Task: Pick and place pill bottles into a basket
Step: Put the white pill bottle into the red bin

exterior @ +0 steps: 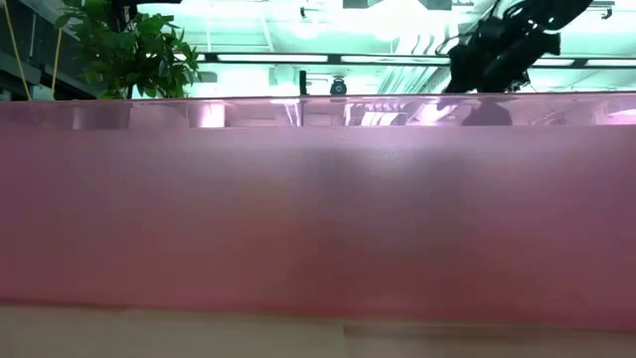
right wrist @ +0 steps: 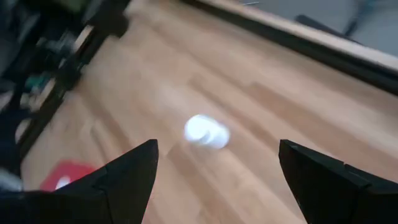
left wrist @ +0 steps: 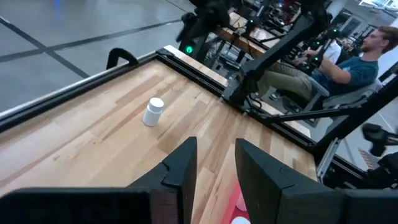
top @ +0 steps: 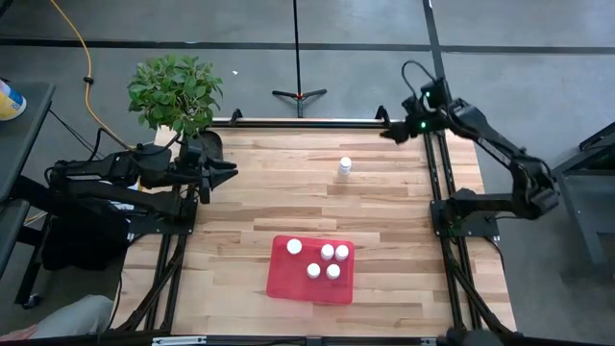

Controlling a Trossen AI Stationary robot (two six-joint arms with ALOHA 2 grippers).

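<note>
One white pill bottle (top: 345,167) stands upright on the wooden table at its far middle. It also shows in the left wrist view (left wrist: 153,112) and in the right wrist view (right wrist: 206,132). The red-pink basket (top: 286,279) lies near the front edge and holds several white-capped bottles (top: 328,252). No orange bottle can be told apart from above. My left gripper (top: 231,171) is partly closed and empty at the table's left side. My right gripper (top: 387,133) is open and empty in the air at the far right, to the right of the lone bottle.
A potted plant (top: 175,91) stands at the far left corner, close behind my left arm. Black frame rails (top: 442,183) run along the table's edges. The basket's wall (exterior: 318,219) fills the low view. People (left wrist: 348,62) sit beyond the table's right side.
</note>
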